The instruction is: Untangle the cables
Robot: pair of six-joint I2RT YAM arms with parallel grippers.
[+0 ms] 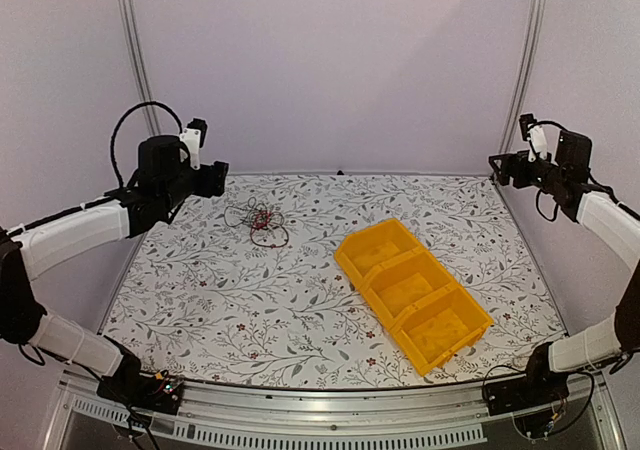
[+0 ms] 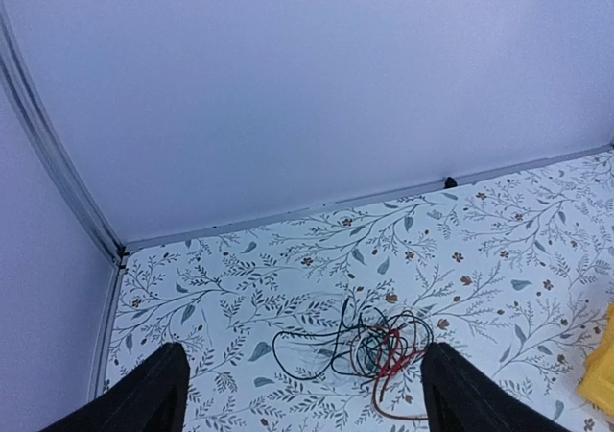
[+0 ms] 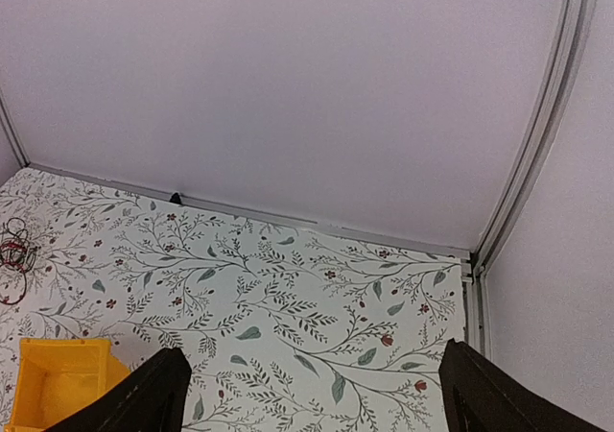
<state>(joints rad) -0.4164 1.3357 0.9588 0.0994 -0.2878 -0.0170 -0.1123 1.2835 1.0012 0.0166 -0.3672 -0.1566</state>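
Note:
A small tangle of thin black, red and greenish cables (image 1: 258, 220) lies on the floral table at the back left. In the left wrist view the cables (image 2: 369, 350) lie between and beyond my fingertips. My left gripper (image 1: 215, 178) hovers above the table just left of the tangle, open and empty, and in its wrist view the gripper (image 2: 302, 394) has its jaws wide apart. My right gripper (image 1: 497, 167) is raised at the far right, open and empty, far from the cables; it shows in its wrist view (image 3: 312, 389). A bit of the tangle (image 3: 13, 243) shows at that view's left edge.
A yellow three-compartment bin (image 1: 412, 292) sits diagonally right of centre; a corner shows in the right wrist view (image 3: 48, 379) and the left wrist view (image 2: 600, 374). White walls and metal corner posts (image 1: 135, 55) enclose the table. A small black fitting (image 2: 450, 181) sits at the back wall's base.

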